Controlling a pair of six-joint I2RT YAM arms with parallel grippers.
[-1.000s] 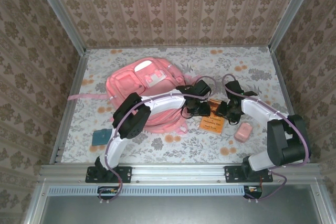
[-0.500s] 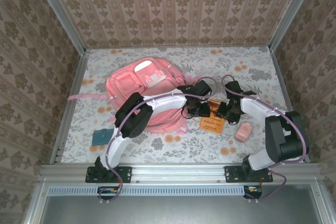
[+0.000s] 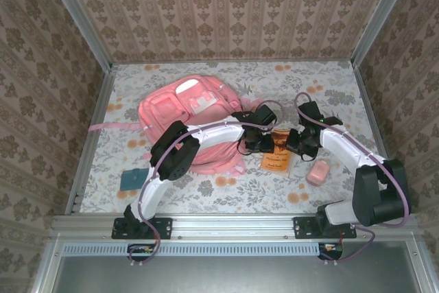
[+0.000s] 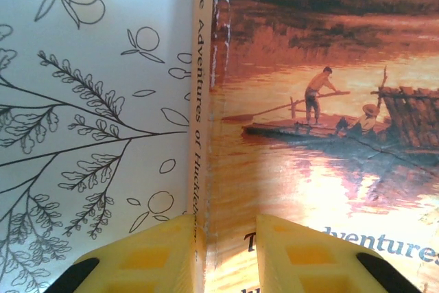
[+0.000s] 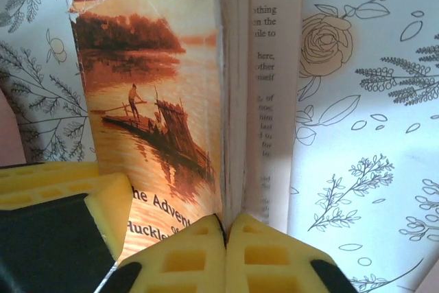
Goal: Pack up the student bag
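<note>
The student bag (image 3: 182,111), a large pink backpack, lay flat on the floral table (image 3: 329,90), left of centre and towards the far side, front pockets facing up. Just to its right lay a worn orange paperback (image 3: 278,159), spine towards the bag, and both of your arms met over it. Your left gripper (image 3: 259,143) had its yellow fingers (image 4: 154,259) parted astride the spine, one beside it over the tablecloth and one over the cover. Whether they were actually squeezing the book could not be told. Your right gripper (image 3: 296,145) was clenched fully, its pads (image 5: 185,259) meeting at the page edge where the front cover curled up. Whether that thin cover was caught between them could not be told either. Working from both sides looked meant to steady the spine while the open edge was raised, so the flat book could be picked up for the bag. A small pink case (image 3: 318,172) lay near and right of the book, and a teal item (image 3: 132,179) sat near the left edge.
</note>
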